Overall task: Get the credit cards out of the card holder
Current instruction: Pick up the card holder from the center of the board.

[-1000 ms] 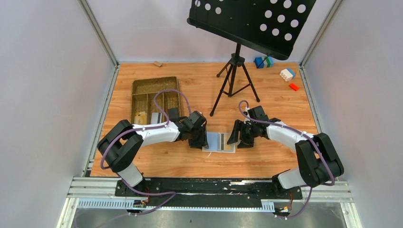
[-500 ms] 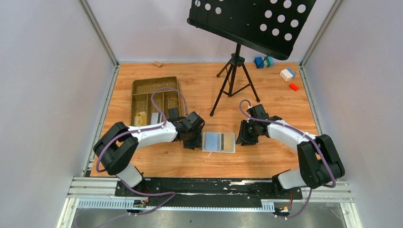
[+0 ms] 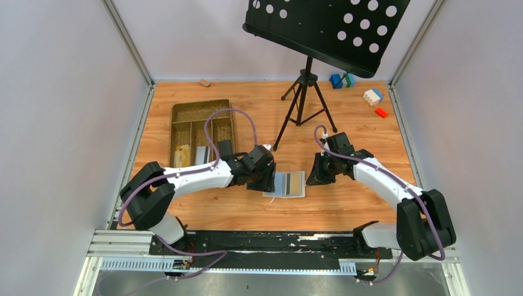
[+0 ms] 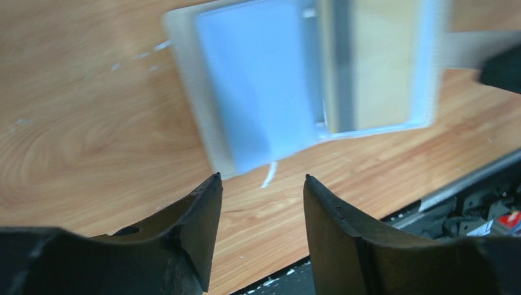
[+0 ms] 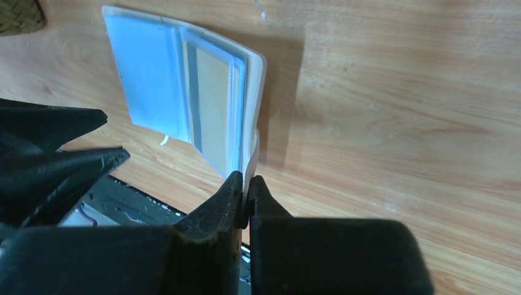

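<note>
The card holder (image 3: 279,185) lies open on the wood table, light blue inside. A tan credit card (image 5: 215,104) with a dark stripe sits in its clear sleeve. My right gripper (image 5: 246,179) is shut on the holder's cream right-hand cover, which it lifts on edge. In the top view the right gripper (image 3: 311,177) is at the holder's right side. My left gripper (image 4: 262,177) is open with nothing between its fingers, just short of the card holder's (image 4: 258,92) near left corner. From above, the left gripper (image 3: 266,179) covers the holder's left half.
A woven brown tray (image 3: 185,120) stands at the back left, with a yellowish flat piece (image 3: 182,154) and a grey one (image 3: 201,153) in its near compartments. A black tripod (image 3: 302,105) stands behind the holder. Toy blocks (image 3: 373,95) lie at the back right.
My right gripper has closed on the holder's right cover and raised it. My left gripper drew back, then moved right over the holder's left half, jaws a little wider.
</note>
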Motion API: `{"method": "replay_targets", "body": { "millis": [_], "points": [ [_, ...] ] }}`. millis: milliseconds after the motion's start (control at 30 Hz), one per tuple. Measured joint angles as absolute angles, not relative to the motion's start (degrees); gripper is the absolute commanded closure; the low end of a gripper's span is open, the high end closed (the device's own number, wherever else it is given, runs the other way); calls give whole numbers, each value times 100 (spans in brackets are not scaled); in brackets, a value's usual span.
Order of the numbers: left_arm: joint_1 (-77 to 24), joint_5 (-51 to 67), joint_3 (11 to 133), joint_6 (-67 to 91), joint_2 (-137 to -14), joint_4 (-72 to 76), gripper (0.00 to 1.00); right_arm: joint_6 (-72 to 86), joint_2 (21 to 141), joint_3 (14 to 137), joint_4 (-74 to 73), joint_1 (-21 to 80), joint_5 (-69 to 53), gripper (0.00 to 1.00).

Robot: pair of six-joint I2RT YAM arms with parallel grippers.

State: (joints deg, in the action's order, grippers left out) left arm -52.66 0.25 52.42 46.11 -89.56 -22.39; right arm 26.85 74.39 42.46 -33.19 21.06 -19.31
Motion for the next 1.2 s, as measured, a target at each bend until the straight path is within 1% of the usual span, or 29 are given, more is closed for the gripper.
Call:
{"method": "replay_targets", "body": {
  "millis": [133, 300, 333, 367, 700, 900, 1200],
  "points": [
    [-5782, -316, 5721, 4211, -8956, -2178, 25, 2694, 7437, 4248, -3395, 2104, -2202, 100],
    [-6263, -666, 5870, 3736, -9028, -1826, 16, 2777, 7461, 4283, -3422, 2040, -2552, 100],
    [-6316, -720, 5870, 3640, -9074, -1776, 7, 2803, 7465, 4309, -3448, 2010, -2639, 100],
    [-6379, -790, 5867, 3505, -9137, -1697, 1, 2827, 7483, 4348, -3481, 1977, -2722, 100],
    [-6490, -963, 5701, 2534, -9421, -965, 1, 2958, 7872, 4606, -3688, 1844, -3312, 100],
    [-6495, -690, 5704, 2425, -9684, -685, 1, 3009, 7878, 4630, -3721, 1828, -3448, 100],
    [-6512, -250, 5699, 2438, -9741, -440, 0, 3085, 7878, 4630, -3721, 1828, -3485, 100]
  ]
}}
